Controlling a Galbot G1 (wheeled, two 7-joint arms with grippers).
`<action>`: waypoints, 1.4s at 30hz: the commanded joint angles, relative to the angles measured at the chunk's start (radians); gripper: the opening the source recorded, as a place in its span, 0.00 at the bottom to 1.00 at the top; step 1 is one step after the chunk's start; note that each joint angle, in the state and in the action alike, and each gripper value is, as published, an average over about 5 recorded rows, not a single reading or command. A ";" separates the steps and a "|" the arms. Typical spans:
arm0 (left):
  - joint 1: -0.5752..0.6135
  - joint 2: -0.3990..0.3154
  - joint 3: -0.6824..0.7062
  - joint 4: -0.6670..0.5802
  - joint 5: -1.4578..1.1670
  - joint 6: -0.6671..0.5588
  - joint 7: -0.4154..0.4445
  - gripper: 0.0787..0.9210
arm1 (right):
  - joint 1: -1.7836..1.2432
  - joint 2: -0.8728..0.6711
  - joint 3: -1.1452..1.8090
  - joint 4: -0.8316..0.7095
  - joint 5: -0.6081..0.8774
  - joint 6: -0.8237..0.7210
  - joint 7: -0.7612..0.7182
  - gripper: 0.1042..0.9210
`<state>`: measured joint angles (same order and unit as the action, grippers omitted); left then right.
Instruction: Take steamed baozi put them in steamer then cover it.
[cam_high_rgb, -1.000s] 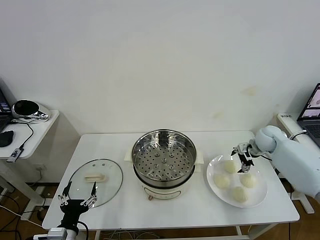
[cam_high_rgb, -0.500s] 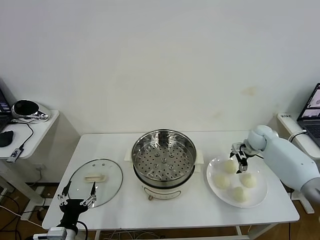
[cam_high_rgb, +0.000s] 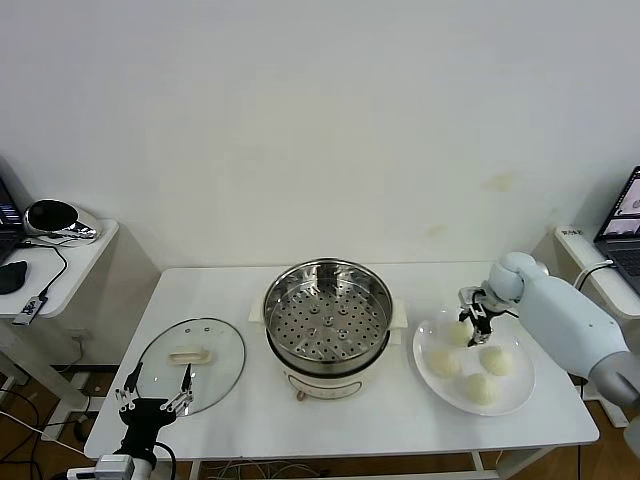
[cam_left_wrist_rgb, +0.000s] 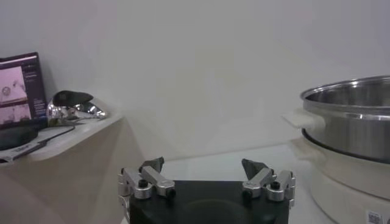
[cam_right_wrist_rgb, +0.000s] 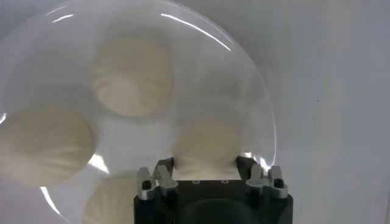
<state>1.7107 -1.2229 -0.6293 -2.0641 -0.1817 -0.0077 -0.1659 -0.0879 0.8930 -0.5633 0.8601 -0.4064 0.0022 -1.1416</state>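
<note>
Four cream-white baozi lie on a white plate (cam_high_rgb: 521, 392) at the table's right. My right gripper (cam_high_rgb: 472, 315) is down over the far-left baozi (cam_high_rgb: 459, 333). In the right wrist view this gripper (cam_right_wrist_rgb: 205, 162) has its fingers closing on both sides of that baozi (cam_right_wrist_rgb: 206, 141), which still rests on the plate (cam_right_wrist_rgb: 256, 91). The other baozi (cam_high_rgb: 443, 361) (cam_high_rgb: 497, 359) (cam_high_rgb: 481, 388) lie beside it. The steel steamer (cam_high_rgb: 328, 315) stands at the table's middle with its perforated tray bare. My left gripper (cam_high_rgb: 155, 403) is open and parked at the table's front left corner; it also shows in the left wrist view (cam_left_wrist_rgb: 204, 164).
A glass lid (cam_high_rgb: 192, 352) with a cream handle lies flat left of the steamer. The steamer's wall (cam_left_wrist_rgb: 350, 122) shows in the left wrist view. A side table (cam_high_rgb: 55, 260) with a helmet and cables stands at the far left. A laptop (cam_high_rgb: 625, 225) sits at the far right.
My right gripper has come down over the far-left baozi, and is now closing on it. The left arm has not moved.
</note>
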 joint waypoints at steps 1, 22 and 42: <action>0.000 0.002 0.000 -0.002 0.000 0.000 -0.001 0.88 | 0.008 0.001 -0.013 0.003 0.008 -0.002 -0.002 0.58; -0.016 0.038 0.025 -0.004 -0.008 0.001 -0.001 0.88 | 0.700 -0.106 -0.483 0.350 0.523 -0.027 -0.040 0.53; -0.009 0.024 -0.024 -0.052 -0.028 0.005 -0.004 0.88 | 0.691 0.456 -0.673 0.170 0.410 0.310 0.073 0.55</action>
<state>1.7017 -1.1977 -0.6463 -2.1057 -0.2092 -0.0025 -0.1703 0.5822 1.1432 -1.1501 1.0826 0.0772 0.1627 -1.1049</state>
